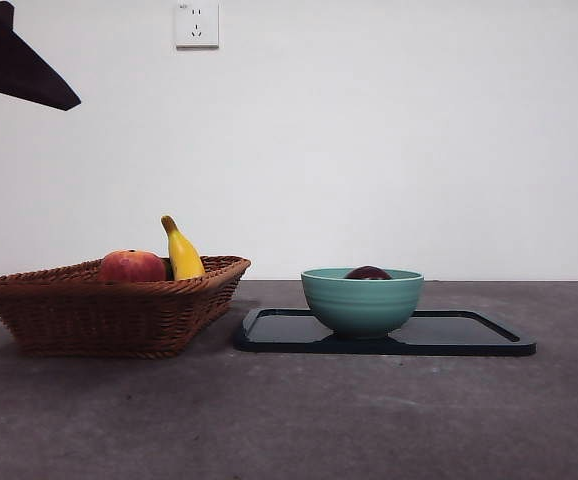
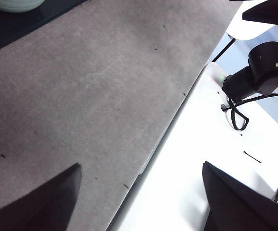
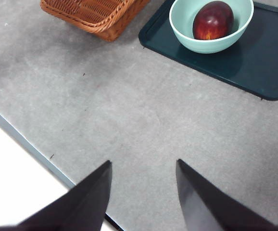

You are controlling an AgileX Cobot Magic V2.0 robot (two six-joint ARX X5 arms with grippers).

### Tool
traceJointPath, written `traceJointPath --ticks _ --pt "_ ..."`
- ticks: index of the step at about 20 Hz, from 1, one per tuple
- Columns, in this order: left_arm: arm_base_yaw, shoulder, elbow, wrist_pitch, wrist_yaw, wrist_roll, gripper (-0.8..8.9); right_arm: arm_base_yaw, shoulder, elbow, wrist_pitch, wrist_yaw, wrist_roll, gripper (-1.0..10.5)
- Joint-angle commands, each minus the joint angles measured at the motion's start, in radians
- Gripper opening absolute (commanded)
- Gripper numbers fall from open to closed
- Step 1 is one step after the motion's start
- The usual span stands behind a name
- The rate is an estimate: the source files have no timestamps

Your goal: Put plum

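The plum (image 3: pixel 213 20) is a glossy, dark maroon fruit with a lighter red-orange streaked patch on one flank, and it lies inside the pale green bowl (image 3: pixel 211 44), resting on the bowl's floor with nothing touching it from above. From the front view only its dark crown (image 1: pixel 368 272) shows over the bowl's rim. The bowl (image 1: pixel 361 302) stands on a dark tray (image 1: pixel 469 335), toward the tray's end nearer the wicker basket (image 1: pixel 109 315), which sits just beside the tray but apart from it. In the basket lie a red-orange fruit (image 1: pixel 131 266) and a yellow banana (image 1: pixel 182 252) standing up on end. The bench (image 1: pixel 299 420) is a grey, faintly mottled surface with small dark specks, edged by a white border seen in both wrist views; behind it rises a plain white wall carrying a socket (image 1: pixel 196 24). The plum looks slightly oval in the right wrist view, its long axis lying roughly level and slanting across the bowl; no stem end can be made out. The right end effector (image 3: pixel 144 192) hangs over bare bench, well apart from the tray, its jaws spread and holding nothing. The left end effector (image 2: pixel 141 197) hangs over the bench's edge, its jaws likewise wide apart and empty; a dark tip (image 1: pixel 14 60) shows at a top corner of the front view.
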Motion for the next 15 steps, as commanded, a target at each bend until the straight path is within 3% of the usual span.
traceJointPath --ticks 1,9,12,15 --pt "-0.004 0.005 0.011 0.007 0.006 0.011 4.04 0.009 0.006 0.005 0.010 -0.003 0.015 2.1" --pt "-0.004 0.005 0.011 0.029 0.006 0.000 4.02 0.009 0.006 0.005 0.010 -0.003 0.019 2.1" --pt "-0.007 0.005 0.011 0.166 -0.006 -0.115 4.03 0.009 0.006 0.005 0.010 -0.003 0.020 2.1" --pt "-0.039 0.009 0.014 0.332 -0.114 -0.223 4.06 0.009 0.006 0.005 0.010 -0.003 0.028 2.1"
